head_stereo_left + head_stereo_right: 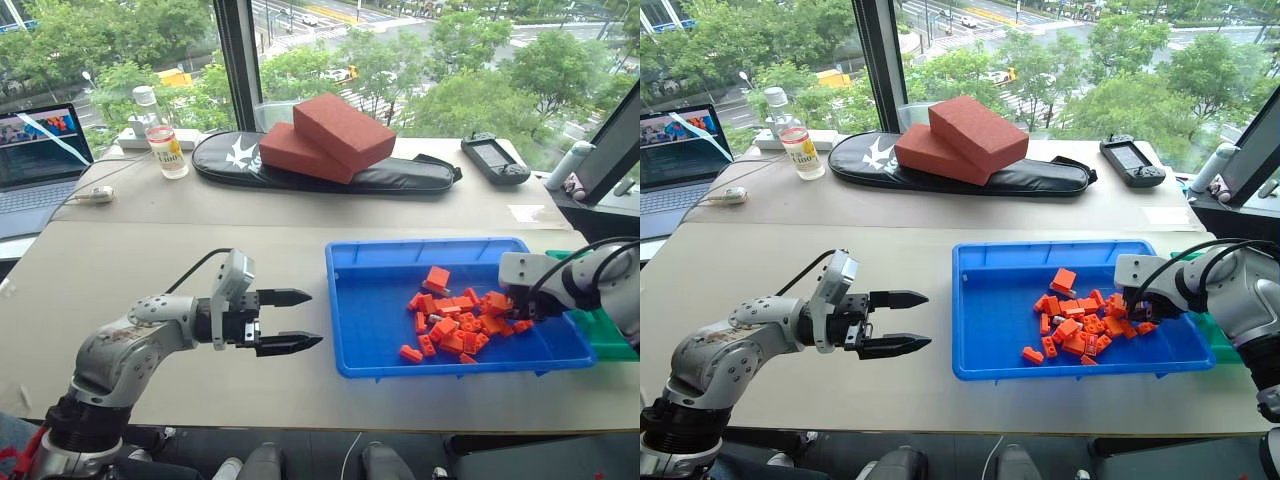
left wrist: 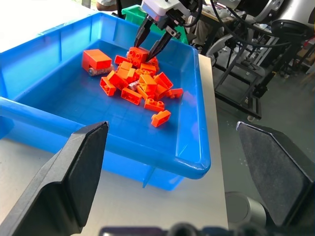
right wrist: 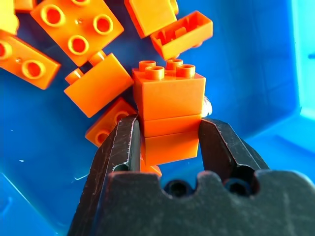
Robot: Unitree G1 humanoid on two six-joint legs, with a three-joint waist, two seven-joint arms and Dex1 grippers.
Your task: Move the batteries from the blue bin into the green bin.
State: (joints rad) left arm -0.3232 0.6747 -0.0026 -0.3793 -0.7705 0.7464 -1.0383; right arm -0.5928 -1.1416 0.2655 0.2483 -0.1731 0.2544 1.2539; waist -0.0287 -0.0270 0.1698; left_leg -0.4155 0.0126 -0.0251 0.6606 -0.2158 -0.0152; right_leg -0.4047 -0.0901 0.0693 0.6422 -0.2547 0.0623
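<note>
Gripping one orange-red toy block between its two black fingers, the right gripper reaches down into the blue bin at the right edge of the heap. The held piece is a tall studded block, four round knobs on top, with a seam across its middle where the fingers press on both sides.

Around it lie the other blocks, a loose pile of bright orange-red plastic pieces in the bin's right half. Some are cube-like, some flat two-stud plates, some lie hollow side up; one larger block sits a little apart, toward the far wall. All of them are still inside the blue bin, a wide shallow tray with a raised rim, resting on the tan table.

Just beyond the blue bin's right end, partly hidden by the right arm, is the green bin.

To the left of the blue bin, the left gripper hovers above the table, pointing level toward the tray, its fingers spread apart with nothing between them.
</note>
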